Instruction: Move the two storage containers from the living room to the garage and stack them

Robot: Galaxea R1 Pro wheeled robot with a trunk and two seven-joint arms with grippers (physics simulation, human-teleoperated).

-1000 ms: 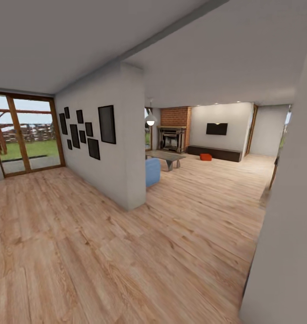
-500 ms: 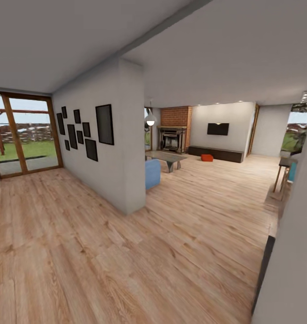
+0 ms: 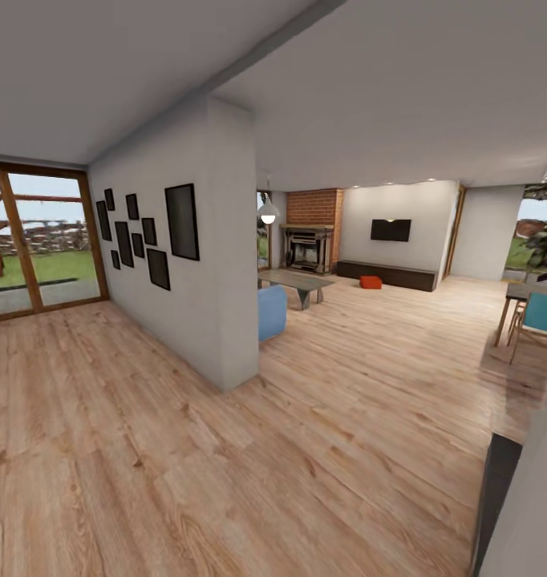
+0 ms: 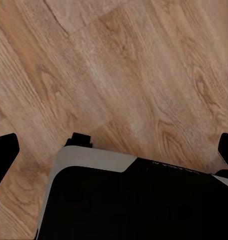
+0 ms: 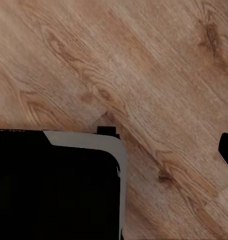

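Far ahead in the head view, one orange-red storage container [image 3: 370, 282] sits on the wood floor of the living room, just in front of the long dark cabinet [image 3: 390, 276]. Whether a second one is with it cannot be made out at this distance. Behind it are the brick fireplace [image 3: 309, 239] and the black TV [image 3: 390, 230]. My left gripper [image 4: 114, 150] hangs open over wood planks, its fingertips [image 4: 3, 156] far apart. My right gripper [image 5: 114, 150] is open too, with one fingertip [image 5: 227, 149] at the picture's edge. The garage is out of view.
A white partition wall [image 3: 213, 264] with black picture frames juts out at left of the path, with a blue seat [image 3: 271, 312] and a low coffee table [image 3: 296, 281] past its end. A table with a blue chair [image 3: 542, 314] stands right. Glass doors [image 3: 37, 240] lie far left.
The whole view has shifted: the camera moved forward, the near white wall at right slid mostly out of the picture, and the table with the blue chair came into sight.
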